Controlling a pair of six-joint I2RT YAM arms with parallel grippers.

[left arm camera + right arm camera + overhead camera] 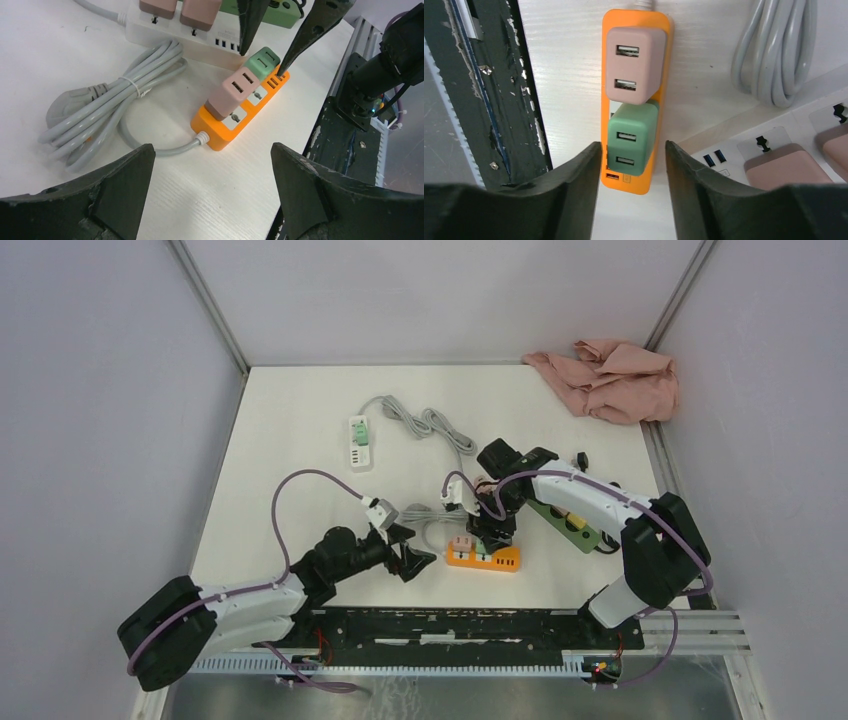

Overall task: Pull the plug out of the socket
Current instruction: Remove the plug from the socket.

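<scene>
An orange power strip (484,559) lies near the table's front edge; it also shows in the left wrist view (227,125) and the right wrist view (663,75). A pink plug (231,92) (629,65) and a green plug (261,62) (631,137) sit in its sockets. My right gripper (490,532) (631,160) is open and hangs above the strip. Its fingers (250,25) stand on either side of the green plug with small gaps. My left gripper (415,562) (212,185) is open and empty, low over the table just left of the strip's cable end.
A white power strip (175,37) (744,150) with pink plugs lies just behind the orange one, beside a coiled grey cable (100,110) (774,55). A green strip (565,520) lies to the right, a white-green strip (360,442) farther back, and a pink cloth (610,375) at the back right. The black rail (345,145) runs along the table's front edge.
</scene>
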